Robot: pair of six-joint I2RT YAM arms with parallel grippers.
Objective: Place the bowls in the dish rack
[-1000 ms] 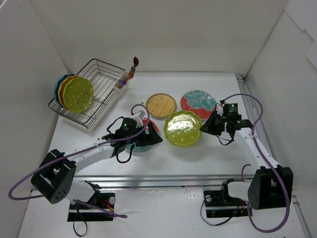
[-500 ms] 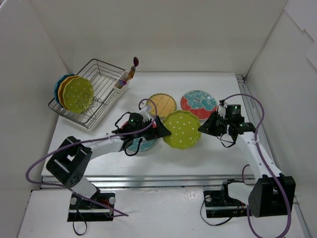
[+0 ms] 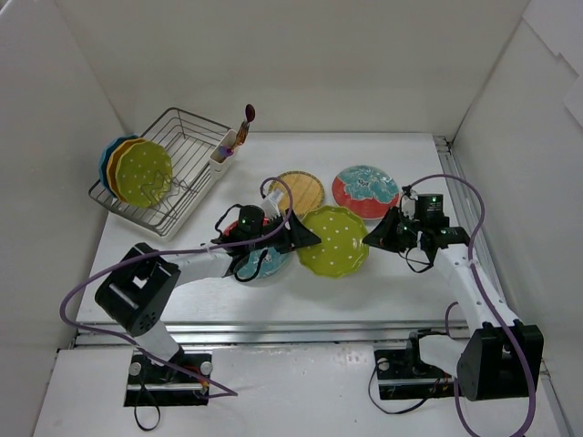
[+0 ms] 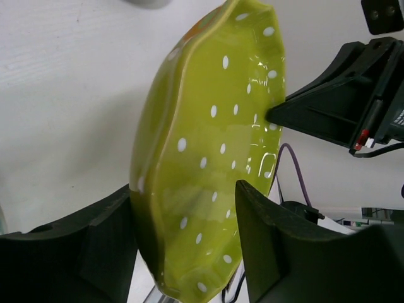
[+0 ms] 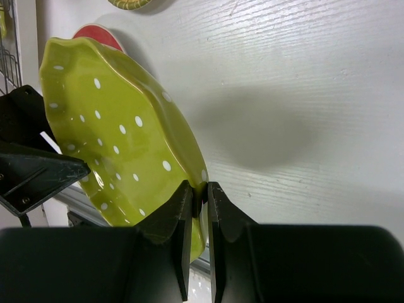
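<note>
A green white-dotted bowl (image 3: 335, 240) (image 4: 208, 158) (image 5: 120, 145) hangs tilted over the table between my two grippers. My right gripper (image 3: 372, 238) (image 5: 199, 189) is shut on its right rim. My left gripper (image 3: 305, 238) (image 4: 183, 189) is open, with one finger on each side of the bowl's left rim. The dish rack (image 3: 187, 137) at the back left holds a blue bowl (image 3: 107, 159), an orange bowl (image 3: 123, 162) and another green bowl (image 3: 146, 173) on edge. A tan woven bowl (image 3: 301, 187) and a red-and-teal bowl (image 3: 364, 189) lie flat behind the grippers. A second red-and-teal bowl (image 3: 264, 264) lies partly hidden under my left arm.
A white utensil cup (image 3: 221, 157) with a spoon in it sits on the rack's right corner. White walls close in the table on the left, back and right. A metal rail (image 3: 301, 335) runs along the near edge.
My left gripper has reached right to the green bowl and its jaws have narrowed around the left rim. The bowl, held by the right gripper, has barely moved.
</note>
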